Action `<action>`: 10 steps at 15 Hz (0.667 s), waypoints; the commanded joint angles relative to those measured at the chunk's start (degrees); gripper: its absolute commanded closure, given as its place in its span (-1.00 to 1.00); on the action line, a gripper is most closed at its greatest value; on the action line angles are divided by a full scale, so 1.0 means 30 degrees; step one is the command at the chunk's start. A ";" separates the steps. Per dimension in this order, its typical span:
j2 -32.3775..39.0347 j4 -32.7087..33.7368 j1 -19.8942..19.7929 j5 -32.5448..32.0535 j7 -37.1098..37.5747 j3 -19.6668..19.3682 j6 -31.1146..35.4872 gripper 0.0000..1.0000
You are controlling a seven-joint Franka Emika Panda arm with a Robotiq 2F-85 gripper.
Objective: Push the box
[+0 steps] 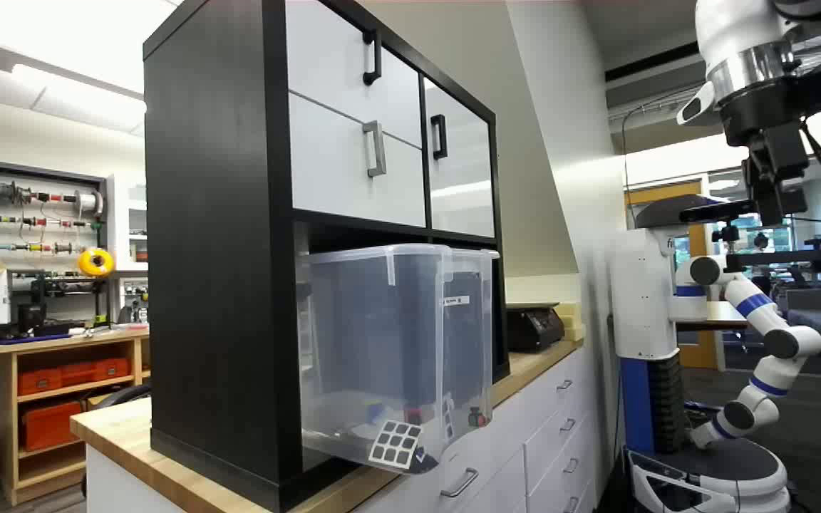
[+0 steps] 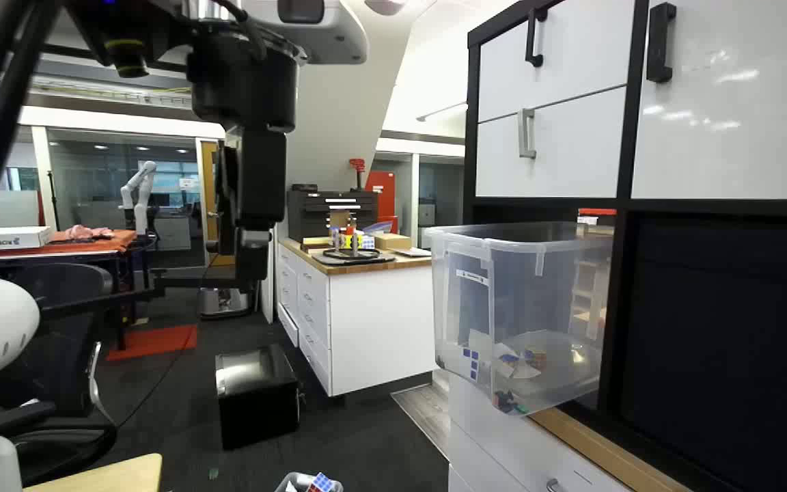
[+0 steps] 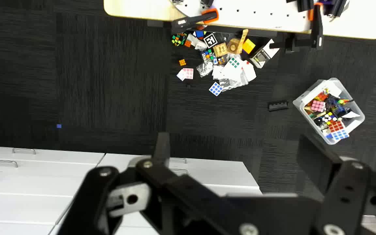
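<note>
The box is a large translucent plastic bin with a rim, and it shows in both exterior views (image 1: pixel 382 342) (image 2: pixel 523 314). It stands upright in a lower cubby of the black shelf cabinet (image 1: pixel 211 249). Its front part sticks out of the cubby and overhangs the counter edge. My gripper (image 1: pixel 770 206) is well apart from the box, out in front of the cabinet, and points down. It also shows in an exterior view (image 2: pixel 253 266). In the wrist view, the gripper's fingers (image 3: pixel 233 140) are spread wide with nothing between them. The box is out of the wrist view.
White drawers (image 1: pixel 482 456) and a wooden counter (image 1: pixel 532 370) are under the cabinet. Below the gripper, a small clear container (image 3: pixel 358 114) full of puzzle cubes stands on the dark floor. Loose cubes lie beside a wooden table (image 3: pixel 142 8). A black box-shaped object (image 2: pixel 257 403) stands on the floor.
</note>
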 commanded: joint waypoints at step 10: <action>0.0058 -0.0056 0.0132 0.0045 0.0193 -0.0039 0.0094 -1.00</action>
